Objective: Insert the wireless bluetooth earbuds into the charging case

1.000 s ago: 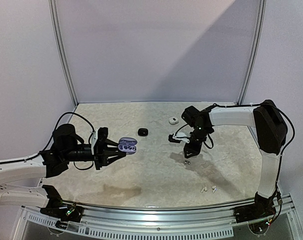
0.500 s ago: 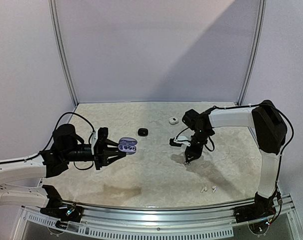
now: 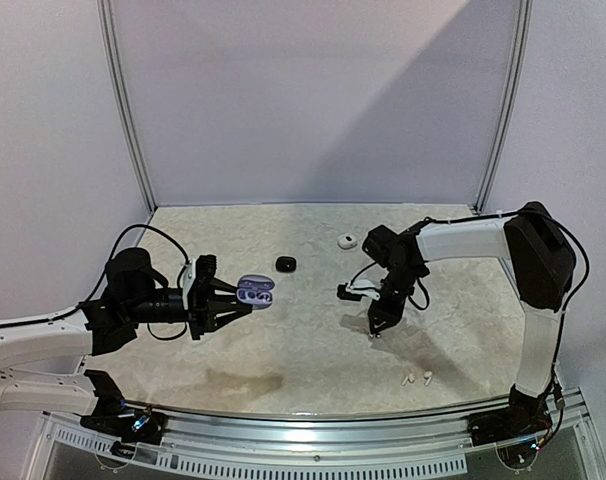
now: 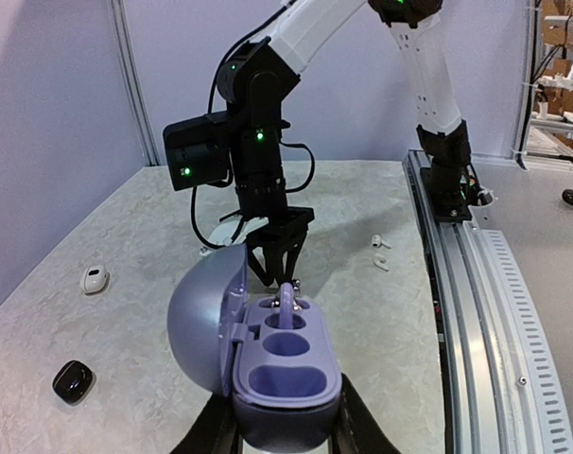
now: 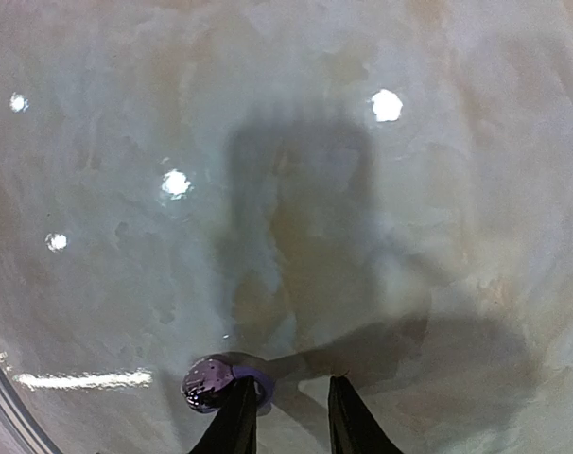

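Since a second ago my right pincer (image 3: 373, 326) is sitting nearer my bases, tips pointing down at the table (image 3: 283, 350). Its fingers are standing slightly apart, gripping nothing. My left pincer (image 3: 233, 298) is clamping the open purple case (image 4: 286, 369) by its base, with the lid swung aside. A small black case (image 3: 285, 263) is lying just beyond that pincer, and a white case (image 3: 347, 240) is lying well beyond the right one. Two white earbuds (image 3: 426, 377) are lying near the right pincer, on its near side. A purplish earbud (image 5: 208, 382) is lying on the table right against the outside of one right fingertip.
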`<state>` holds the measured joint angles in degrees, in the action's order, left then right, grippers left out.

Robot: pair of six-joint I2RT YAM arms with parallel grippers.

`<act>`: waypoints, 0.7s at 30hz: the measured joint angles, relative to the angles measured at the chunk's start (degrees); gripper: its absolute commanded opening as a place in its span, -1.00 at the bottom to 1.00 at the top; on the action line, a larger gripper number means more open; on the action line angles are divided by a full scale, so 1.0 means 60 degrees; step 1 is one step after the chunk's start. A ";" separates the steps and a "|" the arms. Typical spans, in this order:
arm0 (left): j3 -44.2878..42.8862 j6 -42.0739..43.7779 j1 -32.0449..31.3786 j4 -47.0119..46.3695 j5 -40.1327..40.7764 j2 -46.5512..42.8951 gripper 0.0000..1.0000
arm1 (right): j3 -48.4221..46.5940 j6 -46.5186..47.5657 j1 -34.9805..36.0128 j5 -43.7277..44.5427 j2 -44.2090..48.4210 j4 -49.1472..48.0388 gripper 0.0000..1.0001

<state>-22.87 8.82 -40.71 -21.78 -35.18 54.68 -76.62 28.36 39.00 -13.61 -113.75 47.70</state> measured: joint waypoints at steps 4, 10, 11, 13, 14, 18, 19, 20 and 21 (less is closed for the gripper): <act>0.0000 0.0004 0.0000 0.0004 0.0004 0.0000 -1.00 | 0.0055 -0.0113 0.0135 -0.0109 0.0036 0.0135 -0.45; 0.0000 0.0007 0.0000 0.0004 0.0004 0.0000 -1.00 | 0.0233 -0.0204 0.0211 -0.0277 0.0168 0.0415 -0.45; 0.0000 0.0007 0.0000 0.0004 0.0007 0.0000 -1.00 | 0.0262 -0.0219 0.0233 -0.0284 0.0186 0.0463 -0.44; 0.0000 0.0007 0.0000 0.0004 0.0007 0.0000 -1.00 | 0.0328 -0.0229 0.0299 -0.0313 0.0229 0.0517 -0.44; 0.0000 0.0007 0.0000 0.0004 0.0007 0.0000 -1.00 | 0.0361 -0.0248 0.0342 -0.0324 0.0255 0.0543 -0.43; 0.0000 0.0007 0.0000 0.0004 0.0007 0.0000 -1.00 | 0.0470 -0.0328 0.0517 -0.0346 0.0324 0.0594 -0.42; 0.0000 0.0007 0.0000 0.0004 0.0007 0.0000 -1.00 | 0.0481 -0.0357 0.0550 -0.0368 0.0331 0.0612 -0.42; 0.0000 0.0007 0.0000 0.0000 0.0007 0.0000 -1.00 | 0.0503 -0.0386 0.0576 -0.0401 0.0342 0.0623 -0.42; 0.0000 0.0007 0.0000 0.0000 0.0007 0.0000 -1.00 | 0.0532 -0.0408 0.0608 -0.0448 0.0361 0.0637 -0.41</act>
<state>-22.87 8.86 -40.71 -21.78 -35.14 54.68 -73.43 25.91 42.65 -16.29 -111.59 51.53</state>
